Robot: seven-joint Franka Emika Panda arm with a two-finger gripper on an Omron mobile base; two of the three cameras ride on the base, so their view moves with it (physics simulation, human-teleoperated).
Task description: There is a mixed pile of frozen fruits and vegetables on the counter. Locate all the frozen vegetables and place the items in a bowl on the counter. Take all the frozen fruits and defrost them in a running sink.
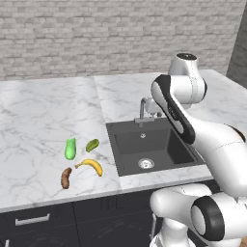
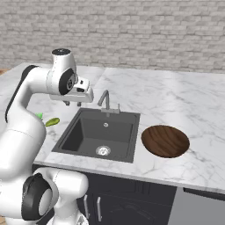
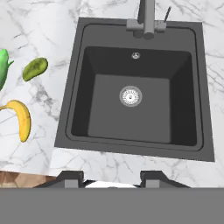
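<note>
The pile lies on the white marble counter (image 1: pixel 38 111) left of the sink (image 1: pixel 166 149). It holds a bright green oblong (image 1: pixel 70 148), a brown oblong (image 1: pixel 65 177), a yellow banana (image 1: pixel 91 165) and an olive-green oval (image 1: pixel 92 144). My gripper (image 2: pixel 73 104) hangs above the sink, in front of the faucet (image 2: pixel 104 100). Its jaws stand apart with nothing between them. The hand view looks down on my gripper (image 3: pixel 111 177), the sink's drain (image 3: pixel 131 96), the banana (image 3: pixel 22 119) and the olive oval (image 3: pixel 35 68). The wooden bowl (image 2: pixel 165 140) sits right of the sink.
A grey brick wall (image 1: pixel 96 34) backs the counter. Dark cabinets (image 1: pixel 58 222) run below its front edge. No water shows at the faucet (image 3: pixel 146 17).
</note>
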